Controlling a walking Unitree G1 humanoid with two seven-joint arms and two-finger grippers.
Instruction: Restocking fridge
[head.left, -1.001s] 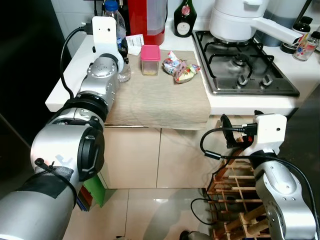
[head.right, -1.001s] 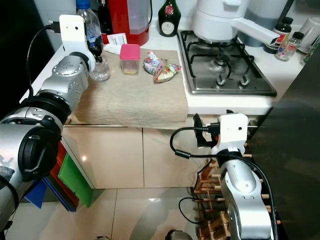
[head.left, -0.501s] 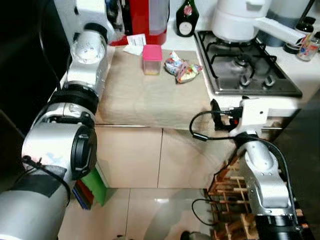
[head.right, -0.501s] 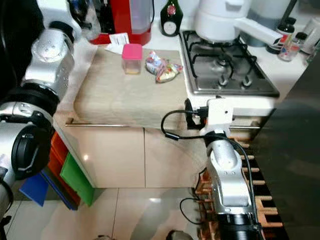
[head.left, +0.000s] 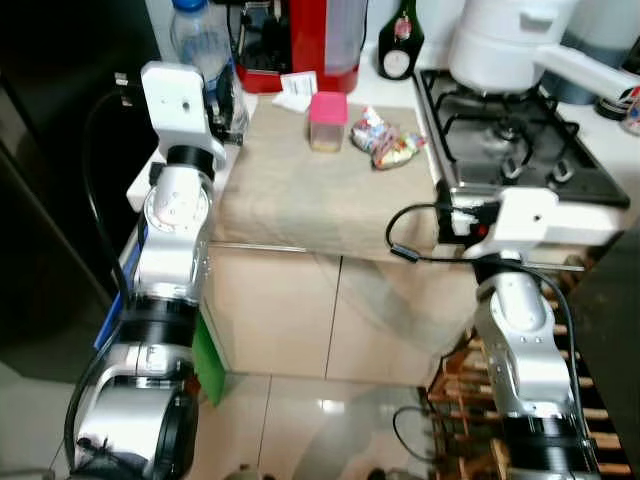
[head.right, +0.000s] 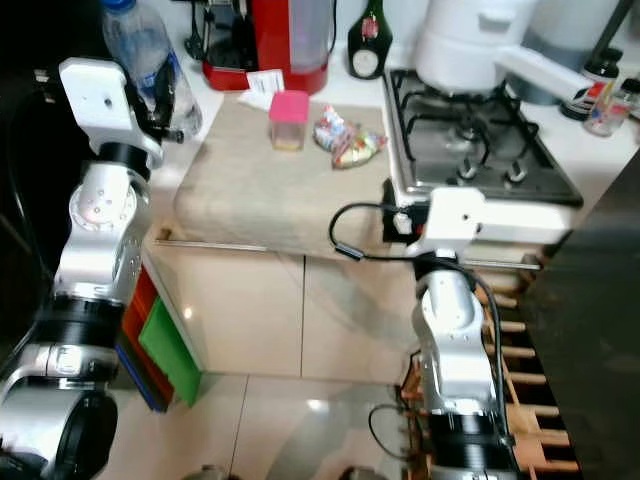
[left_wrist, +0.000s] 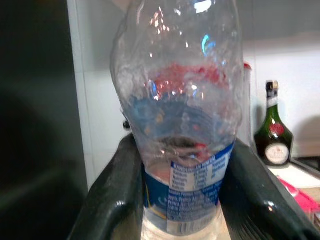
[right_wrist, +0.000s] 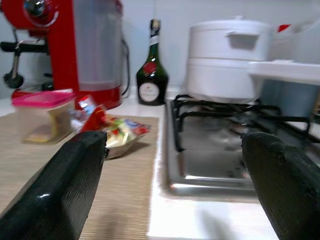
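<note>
Left gripper (head.right: 160, 105) holding water bottle (head.right: 148, 60), pink-lidded container (head.right: 288, 119) on mat (head.right: 270, 195)

I see a white countertop (head.left: 395, 85) with a beige mat (head.left: 320, 180) draped over its front edge. Beside it sits a steel gas hob (head.left: 520, 150). Cream cabinet doors (head.left: 330, 320) stand below, over glossy pale floor tiles (head.left: 310, 430). White tiled wall (left_wrist: 102, 95) behind. A wooden rack (head.left: 600, 440) stands at lower right. Dark surface (head.left: 50, 150) at left.

Between my left fingers (left_wrist: 112, 200) the water bottle (left_wrist: 182, 135) carries a blue label with white print, too blurred to read. The green bottle's (left_wrist: 274, 131) round label is unreadable too.
</note>
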